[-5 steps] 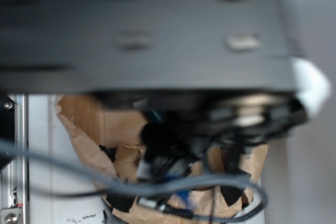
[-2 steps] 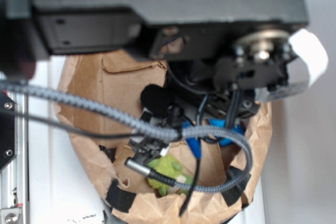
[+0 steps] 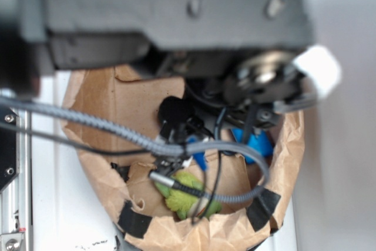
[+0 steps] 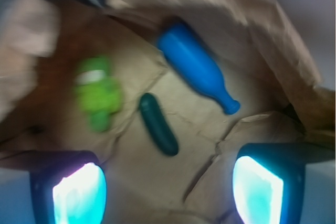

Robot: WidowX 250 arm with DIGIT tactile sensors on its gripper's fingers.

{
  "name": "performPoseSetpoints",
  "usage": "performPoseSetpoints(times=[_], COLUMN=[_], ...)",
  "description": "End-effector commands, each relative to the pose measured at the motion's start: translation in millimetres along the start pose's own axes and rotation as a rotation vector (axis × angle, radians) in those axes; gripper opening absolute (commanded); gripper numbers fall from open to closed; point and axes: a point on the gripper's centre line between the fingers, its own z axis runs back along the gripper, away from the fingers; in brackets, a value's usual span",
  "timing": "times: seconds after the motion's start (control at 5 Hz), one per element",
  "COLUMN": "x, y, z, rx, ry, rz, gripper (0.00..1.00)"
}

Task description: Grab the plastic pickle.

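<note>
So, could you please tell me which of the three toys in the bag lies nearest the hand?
The plastic pickle, the dark green glossy oblong between the lime plush toy and the blue bottle.

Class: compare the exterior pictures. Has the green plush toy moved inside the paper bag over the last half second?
Cannot tell. The plush toy sits slightly left against the bag, but arm and cables partly hide it and the view is blurred.

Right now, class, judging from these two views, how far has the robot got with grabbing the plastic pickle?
Done: the end effector is over the paper bag, with the plastic pickle in the wrist view. Now: its fingers stand wide open, the pickle ahead of the gap, untouched. Left: descend, close on the pickle and lift, avoiding the blue bottle and green plush toy on either side.
</note>
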Motion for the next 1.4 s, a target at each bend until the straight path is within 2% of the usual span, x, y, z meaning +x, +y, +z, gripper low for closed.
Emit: performPoseSetpoints(times=[0.0,0.2,0.4,0.6,0.8,1.0,1.2], x=[-10,-8,-7,-13,-11,6,15], y=[4,6,-1,-3,0,6,-2], z=[-34,-54,-89,-121,-134,-111,-63], rx=[0.004,-0.003,-0.032,-0.031,0.000,-0.030,-0.058], ry=[-0.078,-0.065,-0.032,-0.031,-0.067,-0.095,-0.115], rz=[-0.080,-0.098,-0.150,-0.149,-0.123,-0.100,-0.045], gripper=[1.00,1.00,1.00,1.00,0.00,0.00,0.00])
